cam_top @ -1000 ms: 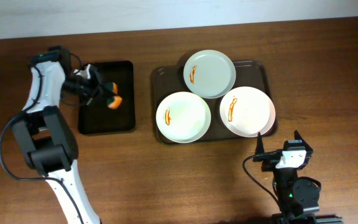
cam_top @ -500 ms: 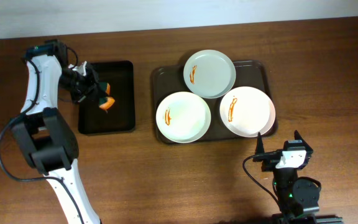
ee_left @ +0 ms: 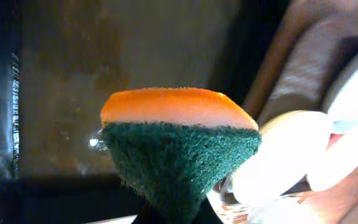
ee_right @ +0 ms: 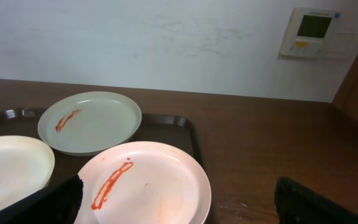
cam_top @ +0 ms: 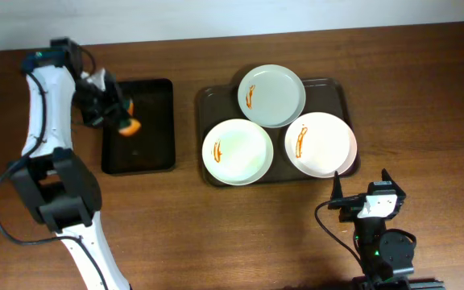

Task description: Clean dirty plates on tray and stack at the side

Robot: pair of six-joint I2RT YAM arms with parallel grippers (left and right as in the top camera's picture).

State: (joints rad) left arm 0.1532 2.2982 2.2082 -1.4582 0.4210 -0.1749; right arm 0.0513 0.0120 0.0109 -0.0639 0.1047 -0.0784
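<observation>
Three dirty plates lie on the brown tray (cam_top: 209, 98): a pale green one (cam_top: 272, 95) at the back, a cream one (cam_top: 238, 151) at front left and a white one (cam_top: 321, 143) at front right, each with a red sauce streak. My left gripper (cam_top: 118, 115) is shut on an orange and green sponge (cam_top: 127, 126) (ee_left: 179, 143), held above the black tray (cam_top: 153, 129). My right gripper (cam_top: 359, 190) is open and empty, just in front of the white plate (ee_right: 145, 183). The green plate shows behind it in the right wrist view (ee_right: 92, 121).
The black tray lies left of the brown tray. A wall thermostat (ee_right: 308, 32) shows in the right wrist view. Bare wooden table (cam_top: 425, 97) lies to the right of the brown tray.
My left gripper has moved back and to the left with the sponge, over the black tray's left side. The right arm has not moved.
</observation>
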